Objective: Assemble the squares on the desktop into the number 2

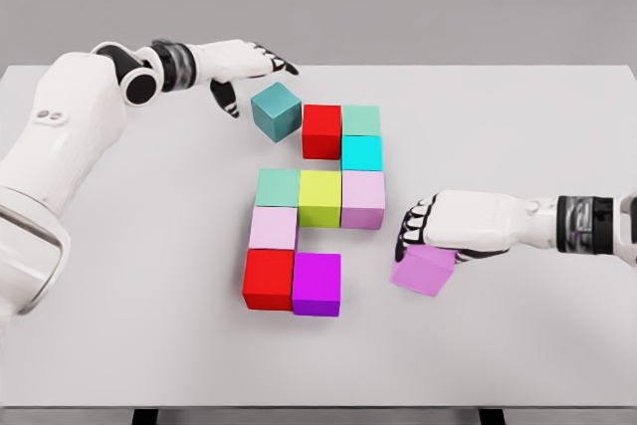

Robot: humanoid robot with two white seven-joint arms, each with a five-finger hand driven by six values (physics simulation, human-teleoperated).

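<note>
My right hand (pixel 438 236) is curled over the violet cube (pixel 425 270), near right of the figure. It looks light, rigid, smooth; I'd pinch opposite flat faces. My left hand (pixel 239 67) hangs relaxed by the teal cube (pixel 276 111), far left.

You are looking at a matt white table (pixel 518 345), smooth and even, with no grain or sheen. On it, the cubes, such as the red cube (pixel 320 130) and the yellow-green cube (pixel 319 197), look like solid painted plastic, flat in colour with a satin finish and crisp edges. The teal cube (pixel 276 111) nearest the table's far edge looks the same. The left hand (pixel 234 65) and right hand (pixel 453 228) have smooth, slightly glossy white plastic shells with black joints; dark ringed cuffs sit at both wrists.
</note>
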